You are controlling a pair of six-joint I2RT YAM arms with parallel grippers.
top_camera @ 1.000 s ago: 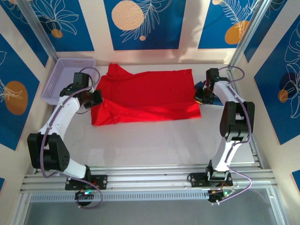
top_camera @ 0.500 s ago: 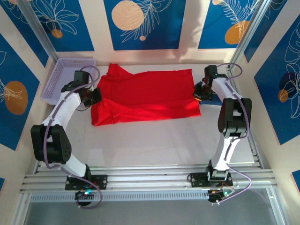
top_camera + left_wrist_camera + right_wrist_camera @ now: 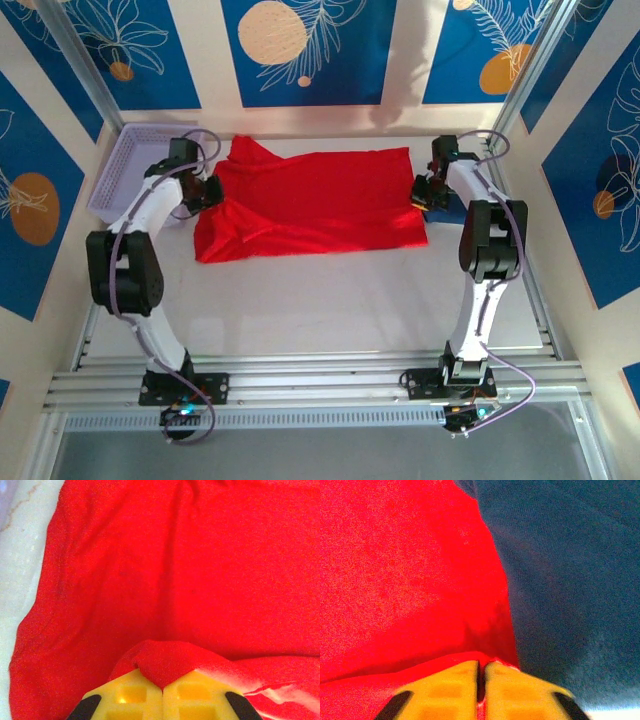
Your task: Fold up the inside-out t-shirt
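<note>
The inside-out t-shirt (image 3: 310, 205) is bright red cloth lying wide across the back of the table. At its left side my left gripper (image 3: 208, 190) is shut on a fold. In the left wrist view the yellow fingers (image 3: 131, 692) meet at the tip of my left gripper (image 3: 163, 682), and a peak of the t-shirt (image 3: 200, 555) is pinched between them. At the shirt's right edge my right gripper (image 3: 422, 194) grips the cloth. Up close my right gripper (image 3: 481, 666) keeps a thin slit between its jaws, holding the hem of the t-shirt (image 3: 395, 570).
A dark navy garment (image 3: 570, 580) lies right beside the shirt's right edge, under my right gripper. A lavender basket (image 3: 135, 165) stands at the back left, close to my left arm. White table (image 3: 320, 300) stretches in front of the shirt.
Both grippers have moved a little toward the back of the table, still holding the shirt's sides. The right gripper's jaws have parted slightly. The shirt has barely shifted.
</note>
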